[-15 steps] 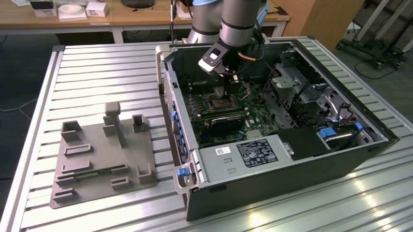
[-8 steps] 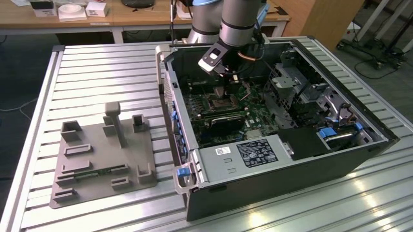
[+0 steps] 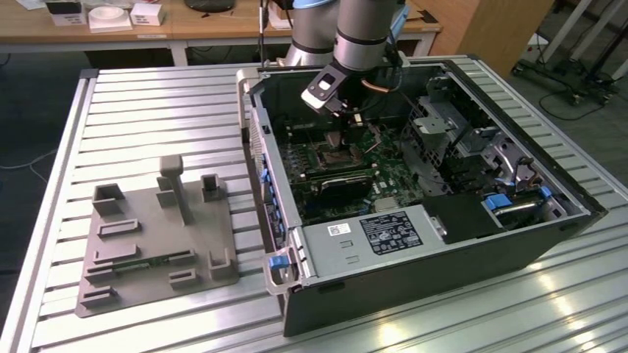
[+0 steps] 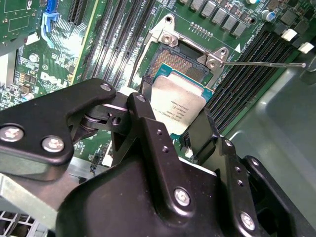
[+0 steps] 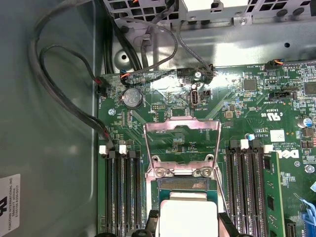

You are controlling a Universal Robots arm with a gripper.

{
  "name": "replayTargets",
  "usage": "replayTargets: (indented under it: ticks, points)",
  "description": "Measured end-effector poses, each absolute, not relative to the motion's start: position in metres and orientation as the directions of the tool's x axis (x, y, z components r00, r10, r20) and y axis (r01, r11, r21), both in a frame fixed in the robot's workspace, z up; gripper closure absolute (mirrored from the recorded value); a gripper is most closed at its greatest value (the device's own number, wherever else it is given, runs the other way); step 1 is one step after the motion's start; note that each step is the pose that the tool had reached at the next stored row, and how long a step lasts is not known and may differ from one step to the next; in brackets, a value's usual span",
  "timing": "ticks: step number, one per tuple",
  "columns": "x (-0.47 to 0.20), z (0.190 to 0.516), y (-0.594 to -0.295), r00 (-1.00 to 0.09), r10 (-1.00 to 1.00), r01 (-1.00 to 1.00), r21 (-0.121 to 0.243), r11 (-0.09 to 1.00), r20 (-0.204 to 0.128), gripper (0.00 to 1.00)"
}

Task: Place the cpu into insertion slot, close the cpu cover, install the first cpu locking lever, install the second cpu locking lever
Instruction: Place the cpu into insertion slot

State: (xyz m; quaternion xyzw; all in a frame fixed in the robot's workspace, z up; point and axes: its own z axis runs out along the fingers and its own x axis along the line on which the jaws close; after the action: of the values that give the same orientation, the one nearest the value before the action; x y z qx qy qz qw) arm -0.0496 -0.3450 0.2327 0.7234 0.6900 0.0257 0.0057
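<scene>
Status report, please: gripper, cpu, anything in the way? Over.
Gripper shut on cpu, over insertion slot. Cpu cover open, folded back. Slot looks unobstructed.

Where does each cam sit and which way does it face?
Exterior view: off-arm, high, looking down into the open computer case; arm and gripper show.
Second wrist view: behind the gripper, facing the cpu at the insertion slot; fingers show.
First wrist view: facing the board and open cpu cover; fingertips show.
Shared: both wrist views show the held cpu.

arm point(image 3: 358, 37) silver-grey tube, blue joint cap point(image 3: 395, 28). gripper point(image 4: 175, 106) chunky matte black, silver screws point(image 4: 181, 197) all over, orange cable point(image 3: 376, 87) at wrist.
</scene>
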Motion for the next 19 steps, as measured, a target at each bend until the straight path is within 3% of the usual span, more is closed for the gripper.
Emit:
replayTargets:
  ticks: [19]
  points:
    - [-0.0496, 0.2326, -0.3450, 0.059, 0.998, 0.997, 0.044, -0.060, 0.029, 0.46]
